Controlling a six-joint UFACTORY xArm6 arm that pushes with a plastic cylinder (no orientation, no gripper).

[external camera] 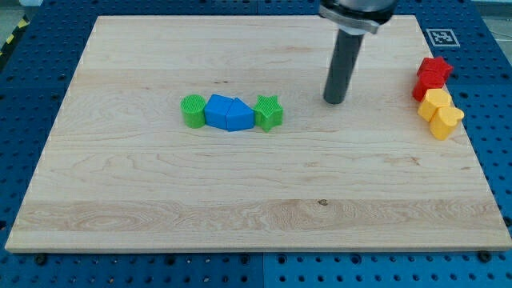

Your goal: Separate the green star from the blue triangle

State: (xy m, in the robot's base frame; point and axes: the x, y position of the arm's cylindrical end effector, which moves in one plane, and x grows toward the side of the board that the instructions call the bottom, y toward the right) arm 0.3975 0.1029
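Observation:
A green star [269, 113] lies near the board's middle, touching the right end of a blue triangle [238, 115]. A blue block [218, 110] touches the triangle's left side, and a green round block [193, 110] touches that block's left end, so the four form a row. My tip [334, 101] rests on the board to the right of the green star and slightly above it, with a clear gap between them.
The wooden board [160, 192] lies on a blue pegboard table. At the board's right edge stand a red star [434, 70], a red block [422, 88], a yellow block [436, 102] and a yellow heart [446, 121], bunched together.

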